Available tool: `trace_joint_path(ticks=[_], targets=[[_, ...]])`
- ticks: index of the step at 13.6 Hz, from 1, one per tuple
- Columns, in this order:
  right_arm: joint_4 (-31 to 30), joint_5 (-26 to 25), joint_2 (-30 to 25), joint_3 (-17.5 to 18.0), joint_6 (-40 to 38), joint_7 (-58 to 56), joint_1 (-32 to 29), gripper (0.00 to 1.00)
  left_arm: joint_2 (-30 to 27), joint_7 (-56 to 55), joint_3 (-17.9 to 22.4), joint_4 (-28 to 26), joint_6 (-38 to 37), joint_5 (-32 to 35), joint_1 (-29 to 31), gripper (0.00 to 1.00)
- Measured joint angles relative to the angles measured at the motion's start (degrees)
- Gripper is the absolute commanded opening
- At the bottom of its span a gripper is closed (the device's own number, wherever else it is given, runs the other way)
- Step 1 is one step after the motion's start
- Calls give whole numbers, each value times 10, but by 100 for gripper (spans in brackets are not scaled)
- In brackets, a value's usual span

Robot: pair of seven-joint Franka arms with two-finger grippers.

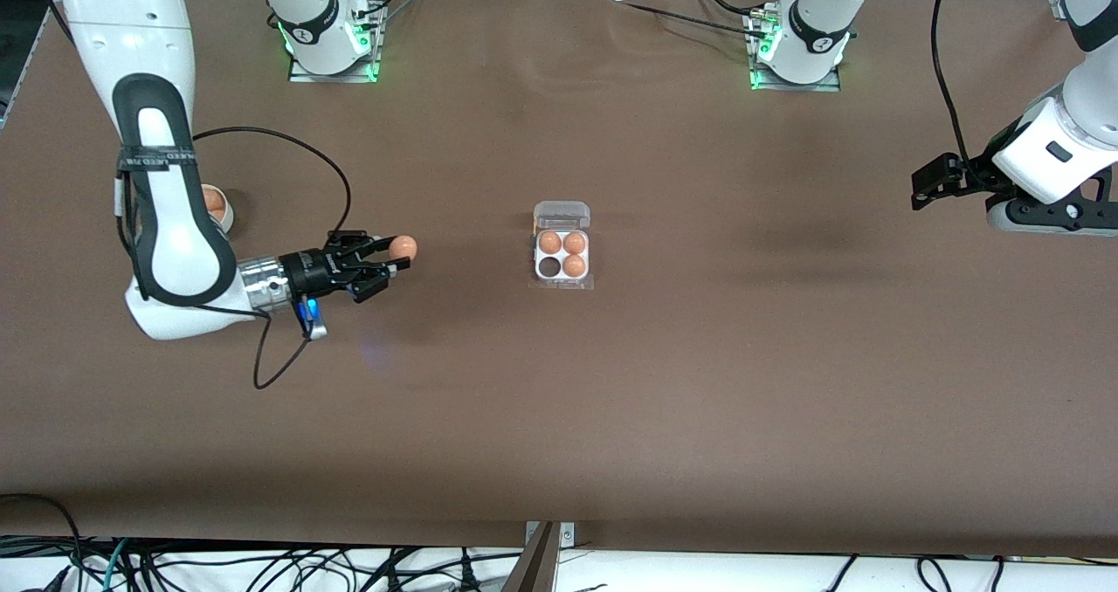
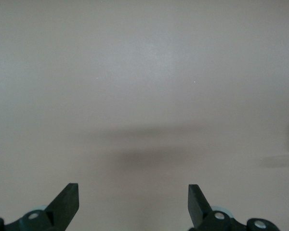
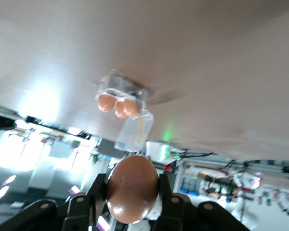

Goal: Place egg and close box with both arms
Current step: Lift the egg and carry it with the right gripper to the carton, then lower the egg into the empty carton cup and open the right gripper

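The right gripper (image 1: 395,260) pinches the egg (image 1: 403,247) between its fingers (image 3: 164,192) above the counter (image 1: 559,400), well apart from the open box (image 1: 562,256) holding three eggs, while the left gripper (image 2: 133,204) waits, fingers spread, over bare counter at its own end.

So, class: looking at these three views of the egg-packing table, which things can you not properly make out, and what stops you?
- Bowl, front view: mostly hidden by the right arm; its contents cannot be counted.
- Box, right wrist view: blurred and tilted; the empty cell cannot be seen there.
- Left gripper, left wrist view: only the fingertips show above the frame's edge; the table fills the rest.
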Motion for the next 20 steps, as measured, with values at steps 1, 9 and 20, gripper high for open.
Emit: trace_joint_path(ticks=[1, 9, 20], targets=[[0, 28, 10, 0, 6, 2, 7, 28, 0, -1, 0, 0, 0, 0, 0, 100], [2, 128, 28, 49, 191, 113, 95, 28, 0, -5, 0, 1, 0, 0, 0, 100], [2, 175, 62, 89, 260, 132, 112, 28, 7, -5, 2, 17, 0, 0, 3, 100]])
